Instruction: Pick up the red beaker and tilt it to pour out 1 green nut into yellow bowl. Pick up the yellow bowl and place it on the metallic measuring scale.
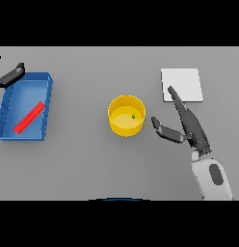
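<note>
My right hand (191, 126) is spread open just right of the bowl (126, 116), holding nothing. Nut (133, 116) sits in the bowl, and my left hand (9, 76) is open too, far left by the tray (26, 105).

Even, diffuse light, moderately bright; no clear source direction. Grey table (92, 164) reads flat, slightly darker toward the upper edge of the frame. Shadows barely visible, only faint shading inside the yellow bowl (126, 116) and blue tray (26, 108). No glare, no edge distortion.

Bare table separates the right hand (191, 126) from the yellow bowl (126, 116); nothing stands between.
</note>
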`<state>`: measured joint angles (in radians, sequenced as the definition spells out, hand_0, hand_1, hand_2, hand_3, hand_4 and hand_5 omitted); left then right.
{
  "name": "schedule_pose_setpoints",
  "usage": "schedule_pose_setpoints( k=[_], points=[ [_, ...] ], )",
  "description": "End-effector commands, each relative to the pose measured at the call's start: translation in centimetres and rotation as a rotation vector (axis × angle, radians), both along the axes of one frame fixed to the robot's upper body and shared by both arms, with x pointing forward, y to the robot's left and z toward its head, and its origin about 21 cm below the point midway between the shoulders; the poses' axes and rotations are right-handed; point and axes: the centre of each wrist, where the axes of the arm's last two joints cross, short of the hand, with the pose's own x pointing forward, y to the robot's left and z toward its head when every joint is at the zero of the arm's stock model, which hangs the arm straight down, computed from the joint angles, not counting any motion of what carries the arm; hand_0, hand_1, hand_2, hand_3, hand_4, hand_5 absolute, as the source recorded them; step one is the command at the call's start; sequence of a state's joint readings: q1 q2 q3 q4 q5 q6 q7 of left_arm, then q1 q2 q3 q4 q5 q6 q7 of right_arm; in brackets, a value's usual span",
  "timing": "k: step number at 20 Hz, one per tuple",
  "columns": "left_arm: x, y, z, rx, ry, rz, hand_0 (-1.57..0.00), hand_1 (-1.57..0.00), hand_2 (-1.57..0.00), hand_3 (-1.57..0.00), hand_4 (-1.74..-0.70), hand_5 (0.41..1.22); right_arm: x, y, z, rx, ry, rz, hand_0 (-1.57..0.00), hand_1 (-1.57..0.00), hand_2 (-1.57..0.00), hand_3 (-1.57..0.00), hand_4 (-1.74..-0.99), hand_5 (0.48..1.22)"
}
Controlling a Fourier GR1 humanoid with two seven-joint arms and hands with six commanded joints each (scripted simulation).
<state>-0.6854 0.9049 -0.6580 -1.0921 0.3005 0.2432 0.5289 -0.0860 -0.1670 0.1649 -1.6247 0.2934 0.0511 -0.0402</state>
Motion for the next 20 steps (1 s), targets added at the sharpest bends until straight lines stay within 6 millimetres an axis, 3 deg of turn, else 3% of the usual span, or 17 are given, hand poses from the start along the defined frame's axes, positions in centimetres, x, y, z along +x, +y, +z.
schedule_pose_setpoints(
  k=[1, 5, 9, 16, 20],
  points=[
    [0.0, -0.1, 0.2, -0.004, -0.011, -0.005, -0.01, -0.01, -0.01, -0.01, -0.72, 0.693, 0.9, 0.4, 0.8, -0.029, -0.005, 0.067, -0.01, 0.00, 0.00, 0.00, -1.174, 0.680],
    [-0.2, -0.1, 0.3, -0.010, -0.014, -0.004, 0.00, 0.00, 0.00, 0.00, -0.74, 0.709, 2.7, 1.4, 2.0, -0.290, -0.020, 0.232, 0.00, 0.00, 0.00, 0.00, -1.260, 0.656],
    [0.0, -0.2, 0.1, -0.020, -0.019, -0.009, 0.00, 0.00, 0.00, 0.00, -0.75, 0.711, 4.1, 2.8, 3.3, -0.552, -0.084, 0.362, 0.00, 0.00, 0.00, 0.00, -1.230, 0.620],
    [-0.1, 0.3, -0.3, -0.040, -0.026, -0.013, 0.00, 0.00, 0.00, 0.00, -0.76, 0.717, 6.1, 5.4, 5.0, -0.799, -0.104, 0.570, 0.00, 0.00, 0.00, 0.00, -1.218, 0.636],
    [-0.2, 0.1, -0.1, -0.073, -0.049, -0.029, 0.00, 0.00, 0.00, 0.00, -0.78, 0.721, 6.7, 6.8, 4.4, -0.873, -0.090, 0.649, 0.00, 0.00, 0.00, 0.00, -1.214, 0.648]
  ],
)
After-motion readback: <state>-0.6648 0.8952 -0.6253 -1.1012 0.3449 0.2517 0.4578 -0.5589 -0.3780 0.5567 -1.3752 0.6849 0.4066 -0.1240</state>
